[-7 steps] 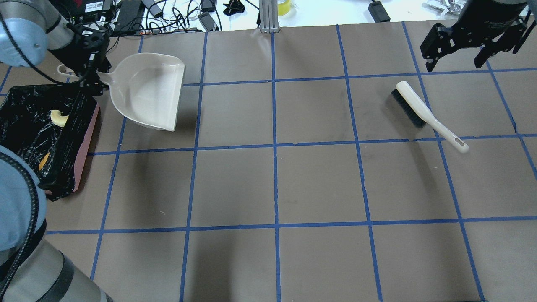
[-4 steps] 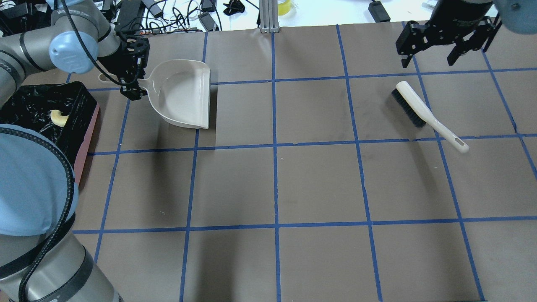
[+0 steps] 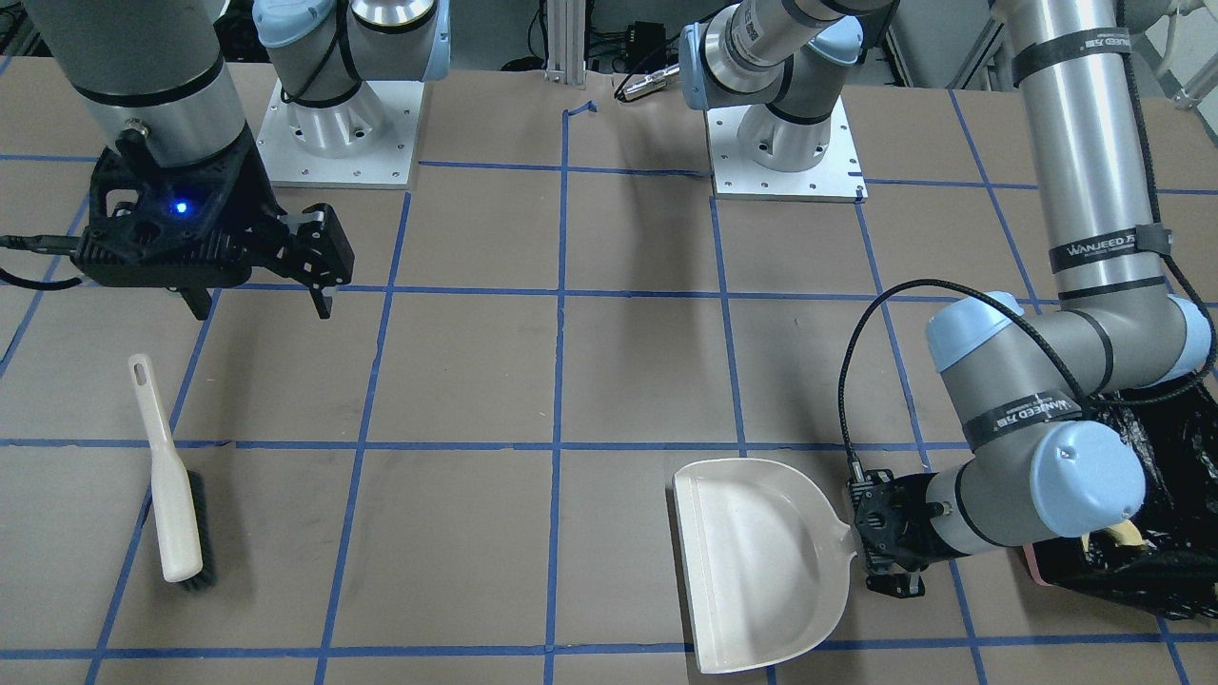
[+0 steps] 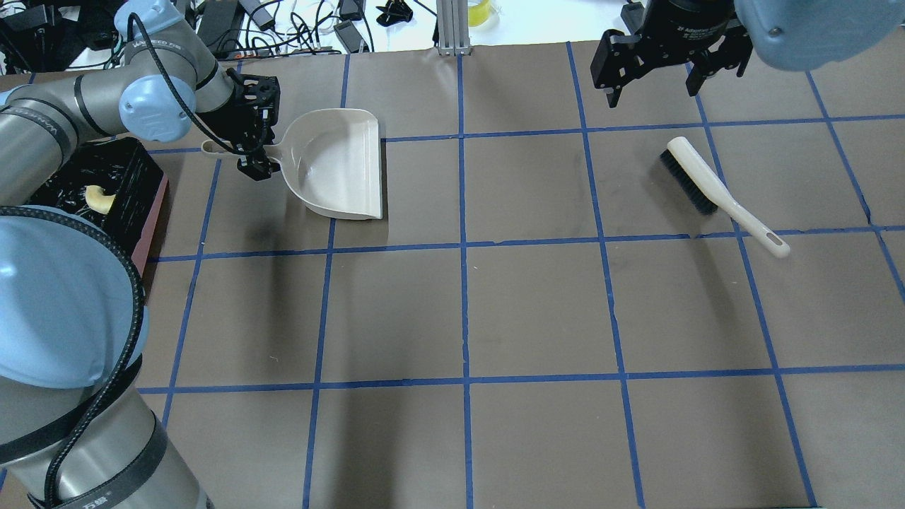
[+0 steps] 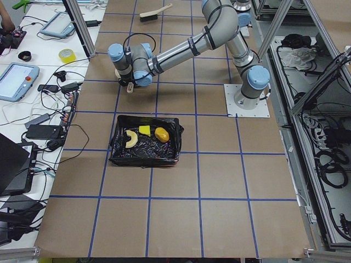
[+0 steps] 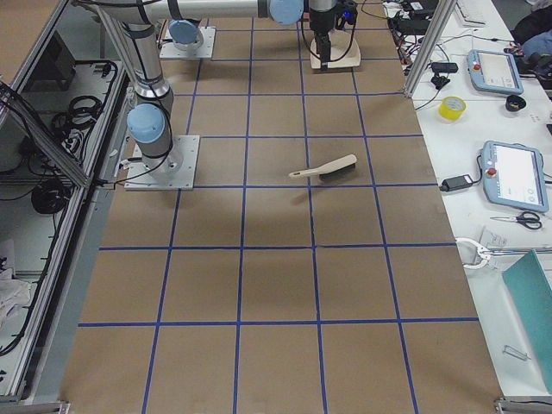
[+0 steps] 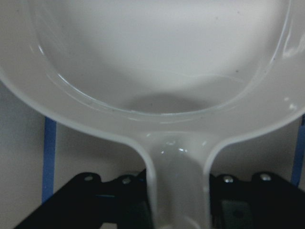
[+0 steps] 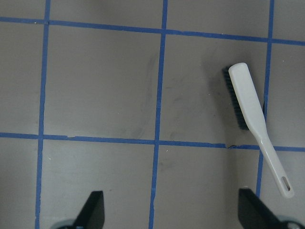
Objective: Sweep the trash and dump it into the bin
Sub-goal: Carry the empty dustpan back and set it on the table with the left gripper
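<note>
The pink bin with a black bag point(image 5: 143, 156) holds the cream crescent point(image 5: 130, 138), the yellow sponge wedge point(image 5: 144, 130) and the orange oval point(image 5: 162, 134). In the overhead view my left arm partly hides the bin point(image 4: 145, 191), and only the crescent point(image 4: 99, 199) shows. My left gripper point(image 4: 256, 152) is shut on the handle of the empty beige dustpan point(image 4: 339, 166), to the right of the bin; the pan fills most of the left wrist view point(image 7: 178, 191). My right gripper point(image 4: 654, 78) is open and empty, above the far table edge.
The beige brush point(image 4: 714, 187) lies on the table at the right, bristles toward the far side; it also shows in the right wrist view point(image 8: 252, 114). Cables and adapters point(image 4: 304, 25) lie beyond the far edge. Blue tape lines grid the brown table.
My left gripper has carried the dustpan right, away from the bin, and turned its mouth to the right. My right gripper has moved left along the far edge.
</note>
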`<state>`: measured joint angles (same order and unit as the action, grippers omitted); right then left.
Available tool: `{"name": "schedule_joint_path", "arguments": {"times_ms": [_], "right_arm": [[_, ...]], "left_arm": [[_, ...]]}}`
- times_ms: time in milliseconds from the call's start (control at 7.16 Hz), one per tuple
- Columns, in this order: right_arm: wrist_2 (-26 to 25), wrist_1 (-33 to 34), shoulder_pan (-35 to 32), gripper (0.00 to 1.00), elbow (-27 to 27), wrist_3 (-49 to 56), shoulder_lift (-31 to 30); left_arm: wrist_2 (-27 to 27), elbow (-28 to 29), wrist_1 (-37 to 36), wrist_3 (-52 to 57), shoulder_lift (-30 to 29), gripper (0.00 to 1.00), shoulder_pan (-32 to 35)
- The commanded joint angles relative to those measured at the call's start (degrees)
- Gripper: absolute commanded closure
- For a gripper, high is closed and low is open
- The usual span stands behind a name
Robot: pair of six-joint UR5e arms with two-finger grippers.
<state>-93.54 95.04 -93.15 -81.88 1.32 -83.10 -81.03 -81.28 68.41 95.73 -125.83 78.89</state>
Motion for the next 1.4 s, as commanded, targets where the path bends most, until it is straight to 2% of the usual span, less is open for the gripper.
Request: {"name": "schedule_joint_path", "arguments": {"times_ms": [0,140,279,559,838,1117,1257], "right_arm": [[-0.5,-2.2,-0.5,0.0,0.2,0.0,-0.7],[-0.8,-2.1,-0.1,0.0,0.3,-0.1,-0.6],[-1.6,-2.0,-0.1,0.0,0.2,-0.1,-0.7],[-0.8,3.1,0.4,0.0,0.1,1.3,-0.5],[-0.9,2.3,0.9,0.0,-0.9,1.3,-0.5],[-0.2,0.9,1.0,0.0,-2.0,1.1,-2.3],[5.5,-1.2,1.1,0.0,-2.5,1.4,-3.7]], "left_arm": [[0.1,-2.1,-3.5,0.5,0.1,1.0,-0.1],[0.1,-2.3,-3.5,-0.3,0.1,0.96,0.0],[0.1,-2.2,-3.5,-0.4,0.1,0.82,0.0],[0.2,-2.3,-3.5,-0.4,0.3,0.4,0.0],[-0.4,-2.3,-3.5,-0.5,0.7,0.33,0.0],[-0.3,-1.9,-2.1,-6.3,3.6,0.33,2.1],[-0.7,-1.9,-0.6,-14.0,6.0,0.33,5.8]]}}
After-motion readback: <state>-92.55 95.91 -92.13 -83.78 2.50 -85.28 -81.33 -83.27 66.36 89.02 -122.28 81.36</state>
